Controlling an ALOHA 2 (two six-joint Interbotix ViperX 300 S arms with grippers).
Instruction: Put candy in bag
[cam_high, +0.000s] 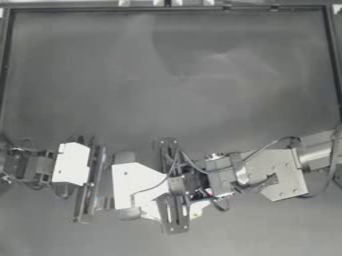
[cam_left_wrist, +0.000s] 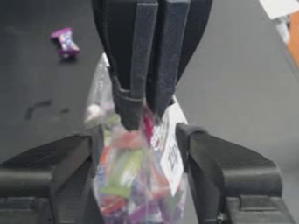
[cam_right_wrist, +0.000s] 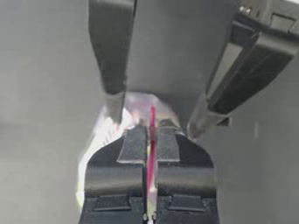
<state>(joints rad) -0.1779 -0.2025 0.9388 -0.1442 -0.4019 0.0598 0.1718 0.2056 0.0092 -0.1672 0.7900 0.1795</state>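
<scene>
Right wrist view shows the right gripper (cam_right_wrist: 151, 148) clenched on the pink-red seal strip (cam_right_wrist: 152, 118) of the bag (cam_right_wrist: 119, 120); the strip runs straight between its two pads. Beyond it, the jaws of the left gripper (cam_right_wrist: 154, 116) stand wide apart, one on each side of the bag's edge, so this gripper is released and holds nothing.

In the left wrist view the bag (cam_left_wrist: 137, 175) hangs between the left gripper's own spread jaws, and the right gripper (cam_left_wrist: 143, 109) pinches it from the far side. The candy (cam_left_wrist: 64, 42) lies on the table (cam_left_wrist: 245, 87), well apart from both grippers and beyond the bag.

The risk, as it seems: only one gripper holds the thin plastic, and it pinches the seal closed. If the left gripper closes on both walls together, the mouth will not open. The bag could also slip from the pads under the weight of the sweets (cam_left_wrist: 125, 170) inside.

Count: one bag, one loose candy, two grippers; the sweets inside are many and cannot be counted.
</scene>
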